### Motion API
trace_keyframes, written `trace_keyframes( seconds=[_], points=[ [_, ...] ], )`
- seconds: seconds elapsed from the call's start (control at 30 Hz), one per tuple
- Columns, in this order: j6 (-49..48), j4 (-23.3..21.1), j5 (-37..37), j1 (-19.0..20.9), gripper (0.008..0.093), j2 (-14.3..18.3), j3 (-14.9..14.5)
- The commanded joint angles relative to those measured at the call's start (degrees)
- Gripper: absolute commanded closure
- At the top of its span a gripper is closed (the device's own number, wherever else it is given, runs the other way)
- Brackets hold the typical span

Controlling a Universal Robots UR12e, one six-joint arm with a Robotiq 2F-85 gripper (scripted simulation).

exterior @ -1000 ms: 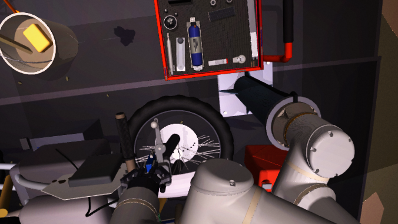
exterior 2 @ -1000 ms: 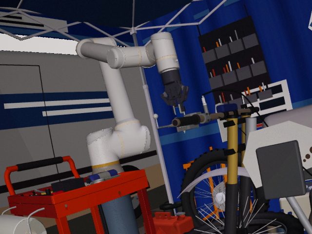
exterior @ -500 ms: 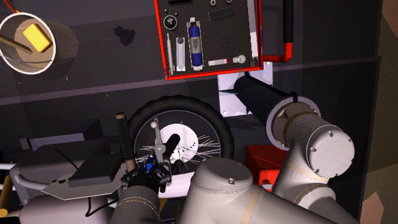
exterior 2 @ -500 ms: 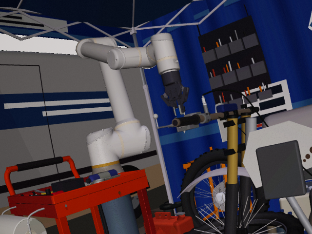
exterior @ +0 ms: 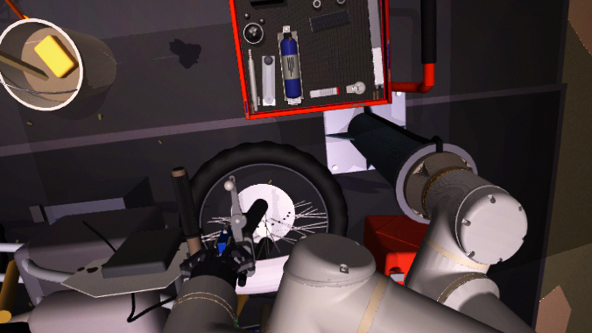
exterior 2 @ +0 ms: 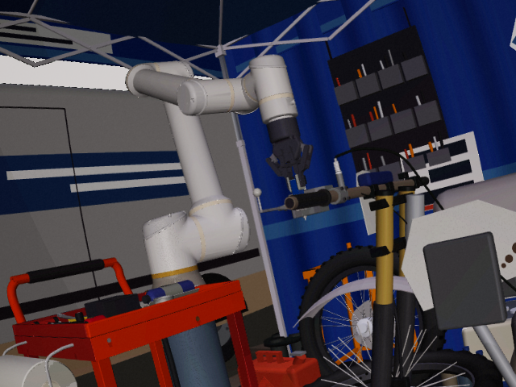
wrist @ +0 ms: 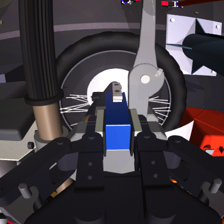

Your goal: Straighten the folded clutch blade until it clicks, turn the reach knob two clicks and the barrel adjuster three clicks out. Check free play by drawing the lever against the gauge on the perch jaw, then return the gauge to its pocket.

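The grey clutch lever (wrist: 144, 66) runs straight out beside the black handlebar grip (wrist: 38, 50), its ball end (exterior: 229, 185) pointing away from the perch. My gripper (wrist: 117, 124) is just above the perch, and its two finger pads clamp a blue block with a small grey tab on its far end, the gauge (wrist: 117, 117). From the second side camera the gripper (exterior 2: 295, 181) hangs straight down over the lever's pivot and the grip (exterior 2: 307, 200). The reach knob and the barrel adjuster are hidden behind the fingers.
A red tool tray (exterior: 308, 54) forms the top of a red cart, with a blue canister and small tools in foam pockets. The front wheel (exterior: 267, 206) lies below the bar, the red cart (exterior 2: 125, 312) stands by my base, and a red fuel can (exterior 2: 287, 366) sits on the floor.
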Motion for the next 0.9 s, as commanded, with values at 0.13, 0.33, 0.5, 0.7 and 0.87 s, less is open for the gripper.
trace_keyframes(
  seconds=[0.13, 0.33, 0.5, 0.7, 0.87],
  points=[
    [0.0, 0.0, 0.0, 0.0, 0.0934, 0.0, -0.1],
    [0.0, 0.0, 0.0, 0.0, 0.0934, 0.0, -0.1],
    [0.0, 0.0, 0.0, 0.0, 0.0884, 0.0, -0.1],
    [0.0, 0.0, 0.0, 0.0, 0.0764, 0.0, -0.1],
    [0.0, 0.0, 0.0, 0.0, 0.0664, 0.0, -0.1]
  ],
)
